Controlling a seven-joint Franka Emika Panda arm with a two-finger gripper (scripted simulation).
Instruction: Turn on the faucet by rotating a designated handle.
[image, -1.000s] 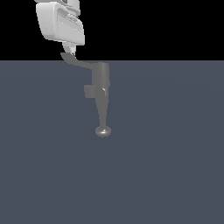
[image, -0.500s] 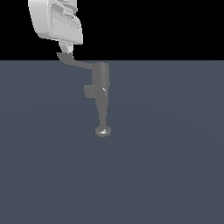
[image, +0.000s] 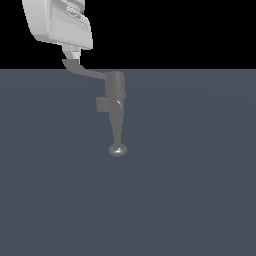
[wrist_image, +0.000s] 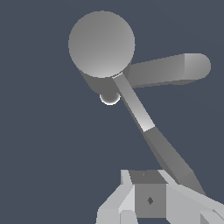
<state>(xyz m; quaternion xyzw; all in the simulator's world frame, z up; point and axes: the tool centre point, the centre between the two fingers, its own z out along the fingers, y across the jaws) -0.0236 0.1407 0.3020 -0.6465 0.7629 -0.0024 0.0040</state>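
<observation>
The grey faucet (image: 115, 95) stands mid-scene in the exterior view. It has a short side stub (image: 102, 104) and a spout tapering to a round disc (image: 118, 149). The thin curved handle (image: 85, 71) sticks out from the cylinder's top toward the exterior view's left. My white gripper (image: 73, 53) hangs just above the handle's flared tip, its fingers together, touching or nearly touching it. In the wrist view the cylinder's round top (wrist_image: 101, 43) is ahead. The handle (wrist_image: 144, 120) runs from it to beside my gripper (wrist_image: 148, 200). The fingers hold nothing.
A flat dark blue-grey floor (image: 190, 190) lies all around the faucet. Above its far edge there is only black background. A long rounded part of the faucet (wrist_image: 168, 72) sticks out sideways from the cylinder in the wrist view.
My gripper has moved toward the exterior view's left. The handle's tip has swung a little the same way. The faucet body has stayed put.
</observation>
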